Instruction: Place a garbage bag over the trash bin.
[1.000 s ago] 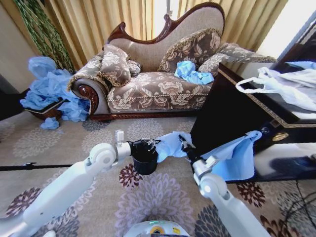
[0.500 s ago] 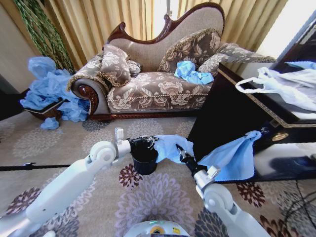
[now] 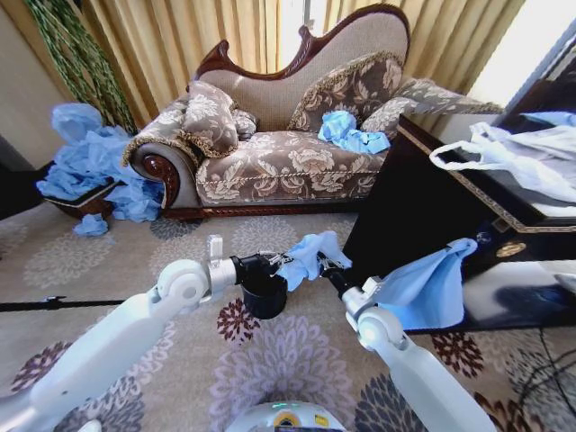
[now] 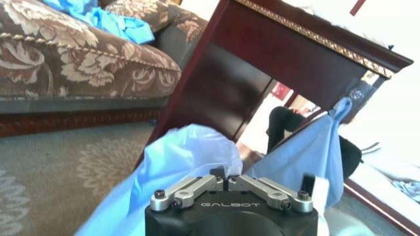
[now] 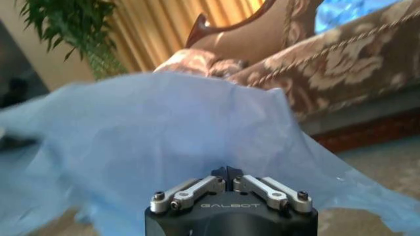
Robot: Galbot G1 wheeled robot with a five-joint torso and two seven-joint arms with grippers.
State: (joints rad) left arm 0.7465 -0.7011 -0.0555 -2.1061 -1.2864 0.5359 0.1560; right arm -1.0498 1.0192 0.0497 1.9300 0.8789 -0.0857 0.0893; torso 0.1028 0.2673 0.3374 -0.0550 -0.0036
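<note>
The trash bin (image 3: 263,294), small, black and round, stands on the carpet in front of me. Just above its rim my left gripper (image 3: 273,262) is shut on one edge of the garbage bag (image 3: 309,252). This thin light blue film stretches right to my other gripper, separate from the blue film that hangs at the dark cabinet's corner. My right gripper (image 3: 323,264) is shut on the bag a little right of the bin. In the left wrist view the closed left gripper (image 4: 227,177) has blue film (image 4: 187,157) ahead of it. In the right wrist view the right gripper (image 5: 227,171) pinches the film (image 5: 164,128).
A dark wooden cabinet (image 3: 409,211) stands close on the right with a white handled bag (image 3: 517,153) on top. The patterned sofa (image 3: 288,162) lies behind, with a blue bag (image 3: 346,130) on its seat. A heap of blue bags (image 3: 90,166) sits far left.
My right gripper dipped, then rose again and shifted left toward the bin with the bag. The film between the grippers now bunches higher above the rim. The left arm barely moved.
</note>
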